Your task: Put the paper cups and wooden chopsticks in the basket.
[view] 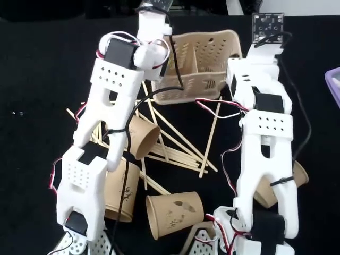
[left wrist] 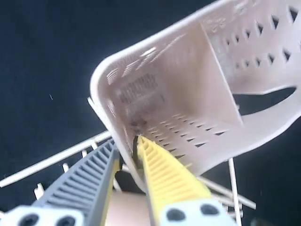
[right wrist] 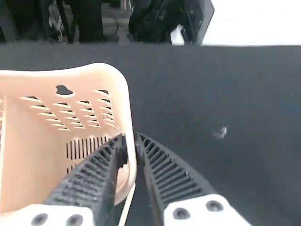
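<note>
Your left claw [left wrist: 126, 142] and right claw [right wrist: 130, 138] each pinch the rim of the tilted basket [view: 204, 58] at the far side of the bench [view: 42, 64], both arms stretched forward over paper cups [view: 172, 212] and chopsticks [view: 180, 146] lying scattered beneath and between them.

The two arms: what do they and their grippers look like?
Both the left arm and the right arm are white plastic shells with rows of small holes, black motors at the joints, and thin red, white and black cables. The left gripper has one grey and one yellow ribbed finger; the right gripper has two dark ribbed fingers.
</note>
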